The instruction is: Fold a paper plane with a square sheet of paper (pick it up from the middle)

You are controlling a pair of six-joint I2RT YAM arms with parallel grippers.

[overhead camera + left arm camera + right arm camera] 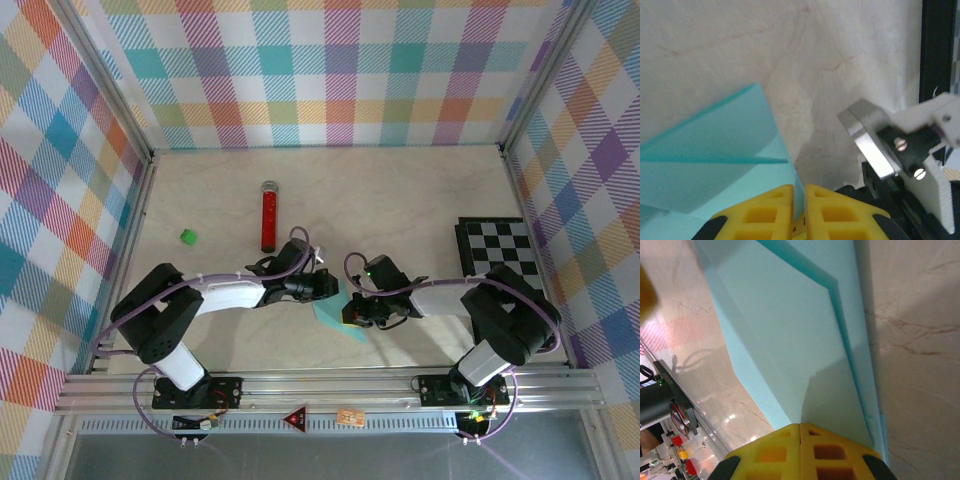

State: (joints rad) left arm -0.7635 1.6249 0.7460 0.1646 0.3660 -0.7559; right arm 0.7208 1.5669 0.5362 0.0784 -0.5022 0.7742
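Both arms reach inward from their bases, elbows bent outward and forearms low, so that the wrists nearly meet at the middle. The left gripper point(333, 291) has its yellow fingers point(772, 207) a sliver apart, above the folded paper point(338, 318). The right gripper point(356, 314) is clamped tight on the same paper, its fingers point(832, 450) pressed together.

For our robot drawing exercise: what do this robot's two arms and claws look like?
The left arm and right arm have bulky black joints, white links and looping purple cables. A green light glows on the right arm. The left claw and right claw have yellow fingers with square recesses and black edges.
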